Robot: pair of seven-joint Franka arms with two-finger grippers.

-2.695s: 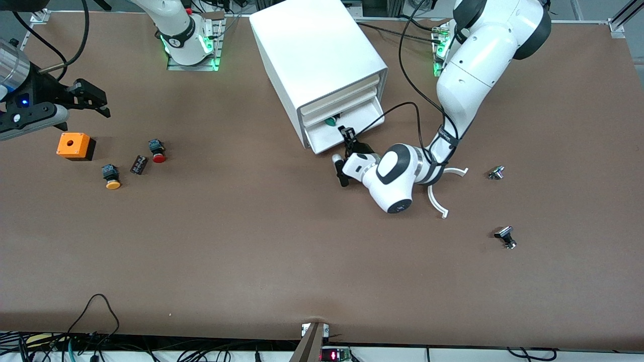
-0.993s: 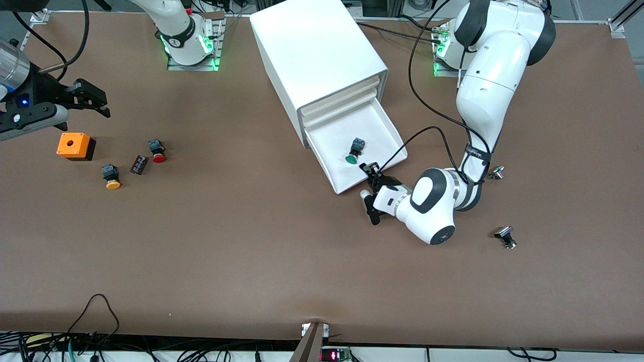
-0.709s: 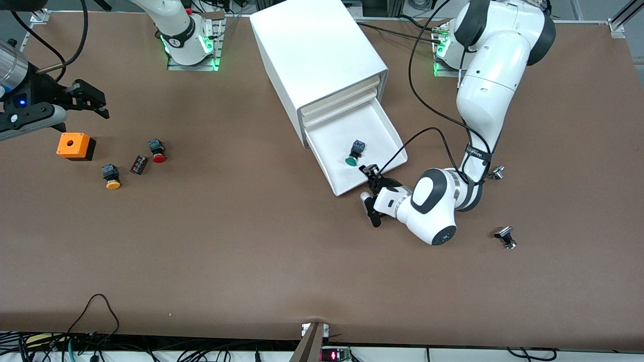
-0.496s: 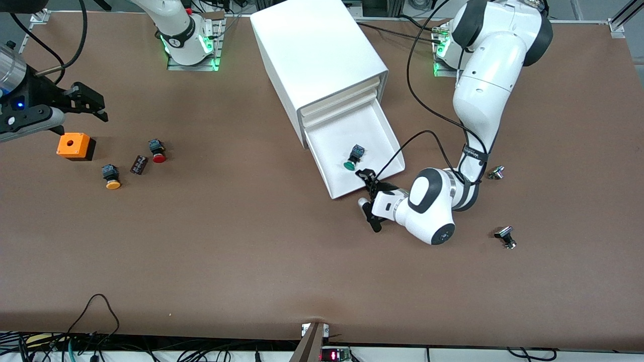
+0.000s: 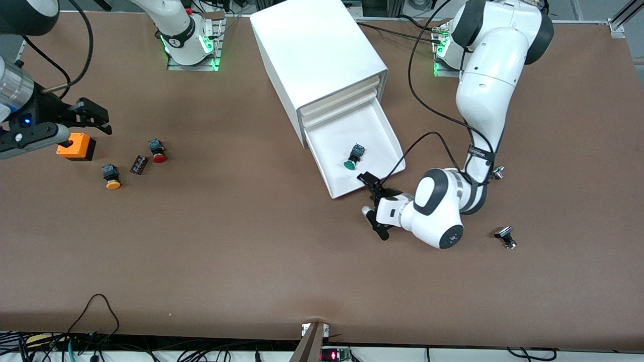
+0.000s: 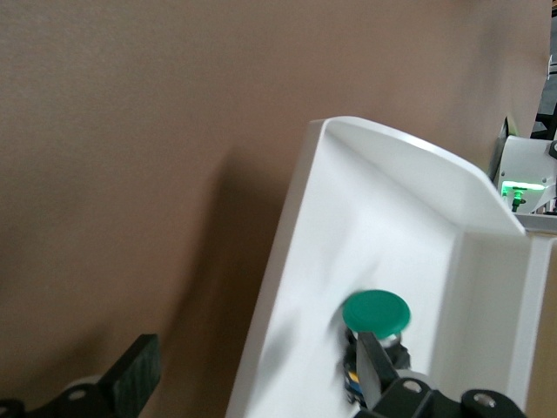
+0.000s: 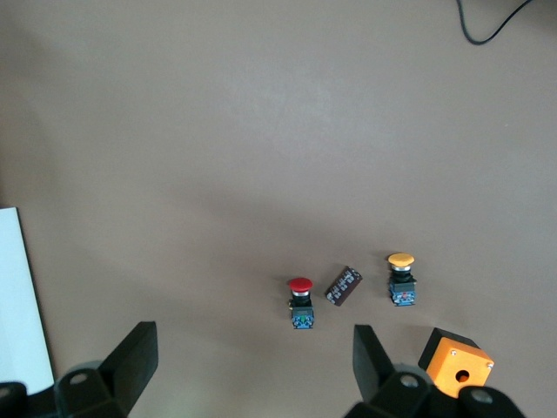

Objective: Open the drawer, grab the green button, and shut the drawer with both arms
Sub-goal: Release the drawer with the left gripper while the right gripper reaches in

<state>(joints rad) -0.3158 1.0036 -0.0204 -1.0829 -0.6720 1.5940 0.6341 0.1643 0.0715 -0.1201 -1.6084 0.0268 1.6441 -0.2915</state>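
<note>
Front view: the drawer [image 5: 375,133], lowest of three in the white cabinet [image 5: 317,55], stands pulled well out toward the front camera, so the opening step looks done. The green-capped button [image 5: 352,157] lies on the drawer floor, not far from the front lip, untouched. The left gripper [image 5: 374,205] sits low at the drawer's front corner, on the side nearer the camera, its jaws apart and holding nothing; it appears free of the drawer lip. The right gripper [image 5: 93,116] hangs over the orange box [image 5: 75,147] at the right arm's end of the table, jaws spread and empty. A red-capped button [image 5: 158,151], a yellow-capped button [image 5: 110,177] and a small dark block [image 5: 139,164] lie just beside that box, well apart from the drawer.

Left wrist view: the drawer's rim [image 6: 287,287] and white floor fill the right part of the frame, with the button's green cap [image 6: 376,312] facing the camera. One fingertip [image 6: 139,373] shows over the table and the other over the tray, a wide gap between them, nothing gripped.

Right wrist view: the red-capped button, dark block, yellow-capped button and orange box appear below the spread jaws; the cabinet's edge shows at the frame border.

Judged from this, one step of three is finished: taking the button and closing the drawer are both left.
</note>
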